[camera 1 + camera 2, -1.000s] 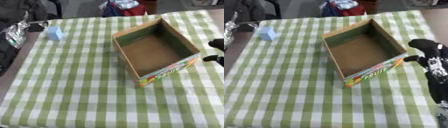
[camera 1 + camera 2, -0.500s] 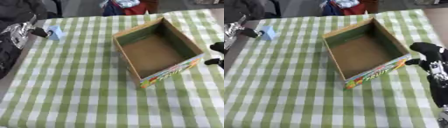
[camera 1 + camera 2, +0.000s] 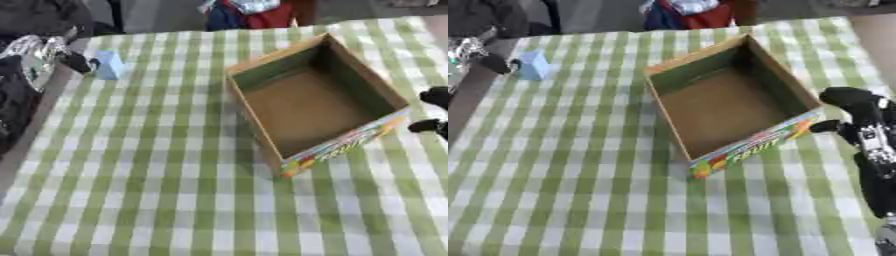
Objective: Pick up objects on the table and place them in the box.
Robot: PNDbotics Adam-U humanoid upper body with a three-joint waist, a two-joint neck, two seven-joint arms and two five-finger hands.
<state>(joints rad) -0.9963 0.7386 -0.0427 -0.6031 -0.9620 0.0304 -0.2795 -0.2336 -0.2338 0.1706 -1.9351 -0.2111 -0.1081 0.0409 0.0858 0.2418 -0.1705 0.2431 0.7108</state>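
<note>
Blue block (image 3: 109, 65) upper left, left hand (image 3: 77, 61) touching it, grip unclear | box (image 3: 677, 80) empty | right hand (image 3: 852, 100) curled, empty | pinch block squarely, lift clear.

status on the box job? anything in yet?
Done: nothing. The cardboard box shows only its bare floor.
In hand: the left hand is at the small light-blue block near the table's far left edge, fingertips against it; whether it is gripped cannot be told. The right hand sits beside the box's right wall, holding nothing.
Left: lift the block, carry it over and drop it in the box.
</note>
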